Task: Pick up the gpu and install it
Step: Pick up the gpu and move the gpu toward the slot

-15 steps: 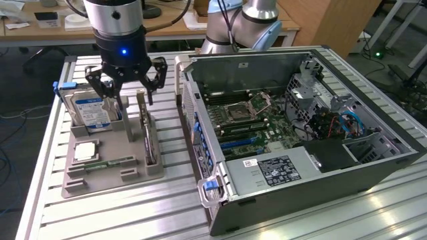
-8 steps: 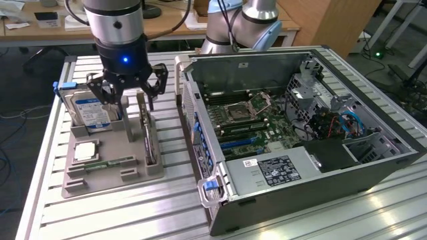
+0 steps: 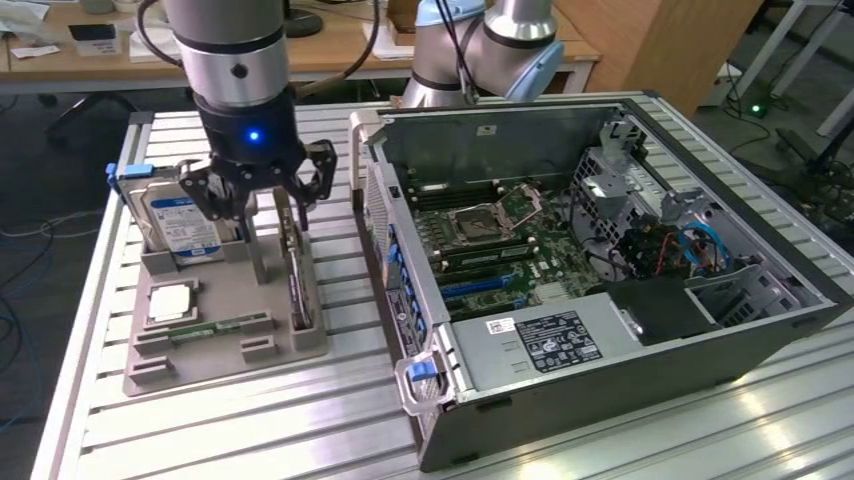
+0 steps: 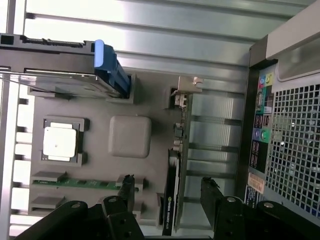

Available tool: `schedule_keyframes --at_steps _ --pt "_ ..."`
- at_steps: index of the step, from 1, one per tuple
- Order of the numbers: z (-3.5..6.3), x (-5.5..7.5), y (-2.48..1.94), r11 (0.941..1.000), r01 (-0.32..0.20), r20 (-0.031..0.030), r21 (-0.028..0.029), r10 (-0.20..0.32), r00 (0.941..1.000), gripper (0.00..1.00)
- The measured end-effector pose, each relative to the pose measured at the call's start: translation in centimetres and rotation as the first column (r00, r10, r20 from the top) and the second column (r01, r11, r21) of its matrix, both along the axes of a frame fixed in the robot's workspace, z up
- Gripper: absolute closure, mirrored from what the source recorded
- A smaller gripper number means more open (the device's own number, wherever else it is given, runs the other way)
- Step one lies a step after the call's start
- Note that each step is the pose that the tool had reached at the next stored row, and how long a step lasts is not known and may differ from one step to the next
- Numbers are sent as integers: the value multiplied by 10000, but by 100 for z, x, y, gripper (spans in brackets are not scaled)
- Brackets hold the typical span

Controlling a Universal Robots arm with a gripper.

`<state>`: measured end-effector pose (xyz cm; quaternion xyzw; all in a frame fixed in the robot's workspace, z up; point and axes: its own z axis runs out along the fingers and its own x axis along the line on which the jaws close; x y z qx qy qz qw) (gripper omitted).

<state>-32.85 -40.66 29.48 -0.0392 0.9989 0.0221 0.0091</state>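
The gpu [image 3: 299, 285] stands on its edge in a slot of the grey holder tray [image 3: 287, 350], at the tray's side nearest the computer case. Seen edge-on in the wrist view, the gpu [image 4: 177, 165] is a thin green card with a dark cooler on one face and a pale metal bracket [image 4: 186, 89] at its far end. My gripper [image 3: 267, 212] hangs just above the card, open. The gripper [image 4: 169, 196] has one black finger on each side of the card's near end and does not touch it.
The tray also holds a silver hard drive with a blue label [image 3: 180, 225], a square processor [image 3: 171, 303] and a narrow memory stick [image 3: 214, 328]. The open computer case [image 3: 587, 250] lies at the exterior view's right on the slatted metal table [image 3: 267, 420]. A second robot base [image 3: 467, 50] stands behind it.
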Motion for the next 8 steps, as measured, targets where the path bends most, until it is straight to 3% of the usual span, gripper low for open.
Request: schedule_keyframes --at_steps 8 --pt "-145 1 -14 10000 -2 -1 -1 2 10000 35"
